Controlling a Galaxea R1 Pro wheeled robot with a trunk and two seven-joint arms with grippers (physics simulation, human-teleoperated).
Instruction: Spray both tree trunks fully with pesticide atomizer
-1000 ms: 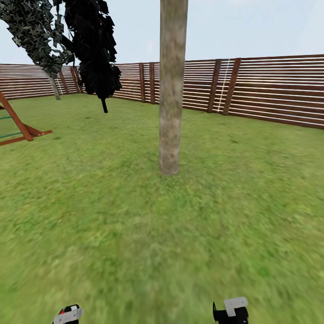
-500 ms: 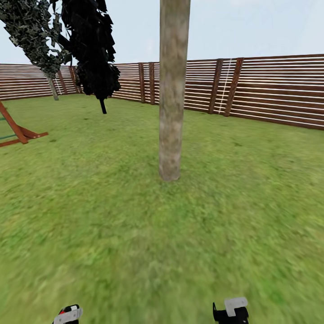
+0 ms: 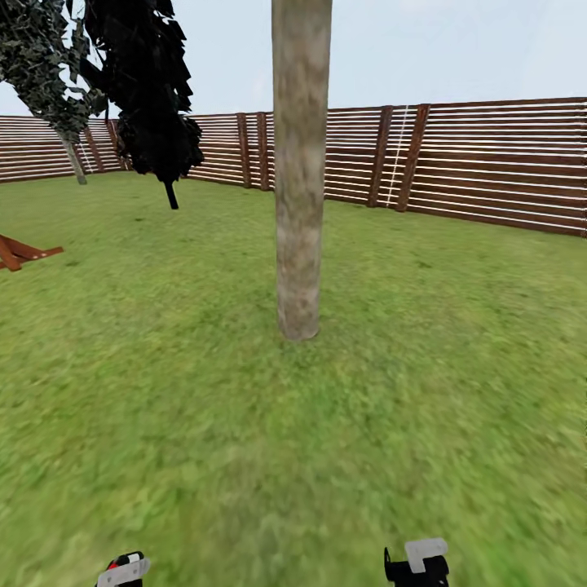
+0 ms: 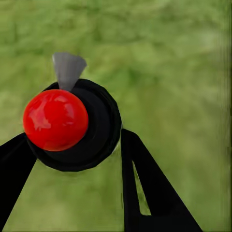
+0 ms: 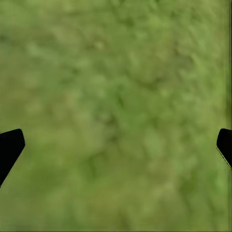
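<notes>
Already gripping the pesticide atomizer (image 4: 65, 121), the left pincer (image 4: 72, 159) faces an upright tree trunk (image 3: 300, 187) straight ahead across grass; the right pincer (image 5: 116, 145) hangs wide, empty.

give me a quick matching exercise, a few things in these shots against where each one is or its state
Things:
1. grey-beige tree trunk
2. red-capped black atomizer
3. right end effector
4. reddish-brown slatted wooden fence

States or places:
a. open over grass
b. between the left end effector's fingers
c. rings the far lawn
d. upright, straight ahead

Pairs: 1-d, 2-b, 3-a, 4-c
</notes>
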